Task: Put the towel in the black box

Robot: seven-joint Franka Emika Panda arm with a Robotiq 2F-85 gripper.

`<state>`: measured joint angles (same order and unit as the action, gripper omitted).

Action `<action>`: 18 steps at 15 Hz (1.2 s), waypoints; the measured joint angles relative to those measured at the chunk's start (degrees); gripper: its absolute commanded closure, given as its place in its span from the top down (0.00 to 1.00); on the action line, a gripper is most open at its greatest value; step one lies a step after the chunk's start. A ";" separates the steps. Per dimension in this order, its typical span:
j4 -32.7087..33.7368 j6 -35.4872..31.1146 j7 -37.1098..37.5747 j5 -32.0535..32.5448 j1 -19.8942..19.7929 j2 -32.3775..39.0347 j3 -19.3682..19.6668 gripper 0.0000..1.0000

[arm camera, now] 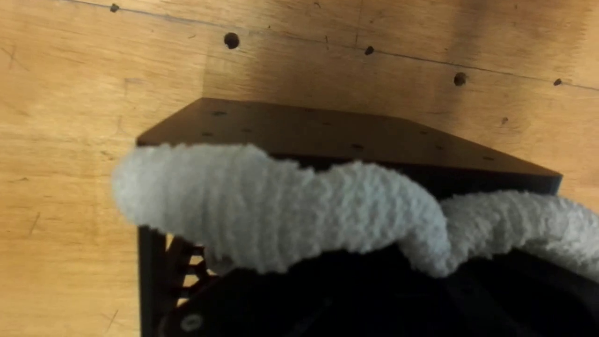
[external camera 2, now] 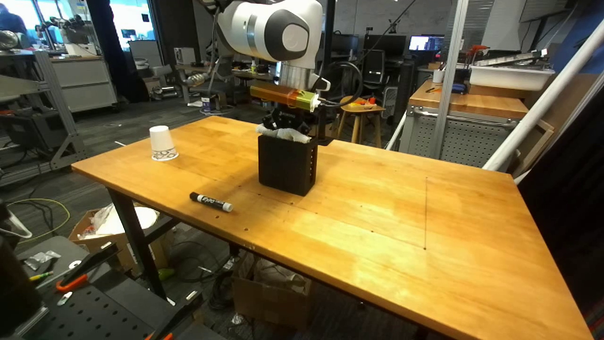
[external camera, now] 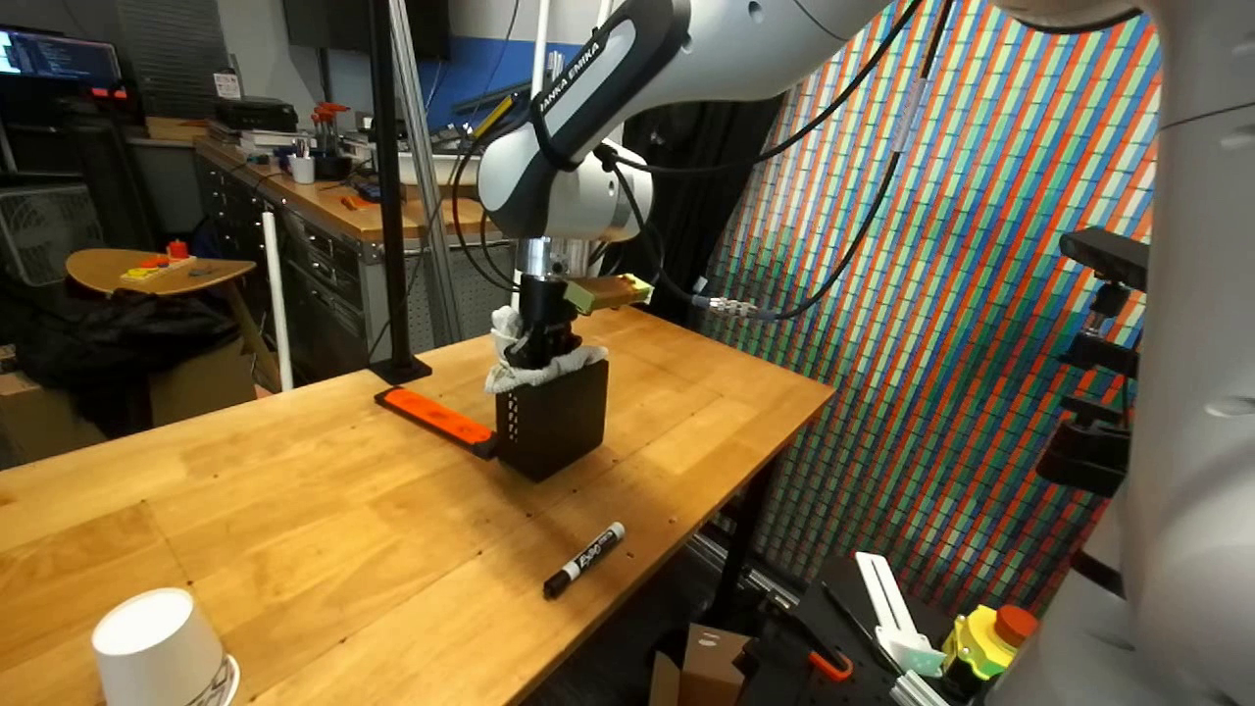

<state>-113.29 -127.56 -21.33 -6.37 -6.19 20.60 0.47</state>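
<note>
The black box [external camera: 551, 417] stands upright on the wooden table, in both exterior views [external camera 2: 285, 163]. The light grey ribbed towel [external camera: 549, 369] is bunched at its open top and spills over the rim, in both exterior views [external camera 2: 285, 134]. In the wrist view the towel [arm camera: 281, 206] lies across the box mouth, with a narrow dip near its middle. The box wall [arm camera: 327, 131] shows beyond it. My gripper [external camera: 542, 345] points down into the box top, against the towel; it also shows in an exterior view [external camera 2: 286, 123]. Its fingertips are hidden by towel and box.
A black-and-white marker [external camera: 584, 561] lies near the table edge [external camera 2: 424, 274]. An upside-down white paper cup [external camera: 157, 647] stands farther off, also in an exterior view [external camera 2: 163, 141]. An orange strip in a black frame [external camera: 438, 416] lies beside the box, by a black post [external camera: 389, 196].
</note>
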 measured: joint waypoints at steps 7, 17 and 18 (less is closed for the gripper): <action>2.70 0.53 -0.25 0.62 -0.74 0.15 0.10 0.81; 7.69 2.76 -0.14 6.29 -0.73 -2.71 0.33 0.92; 8.01 2.76 -0.14 6.64 -0.70 -3.03 0.33 0.93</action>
<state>-105.28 -124.79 -21.46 0.26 -6.89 17.57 0.80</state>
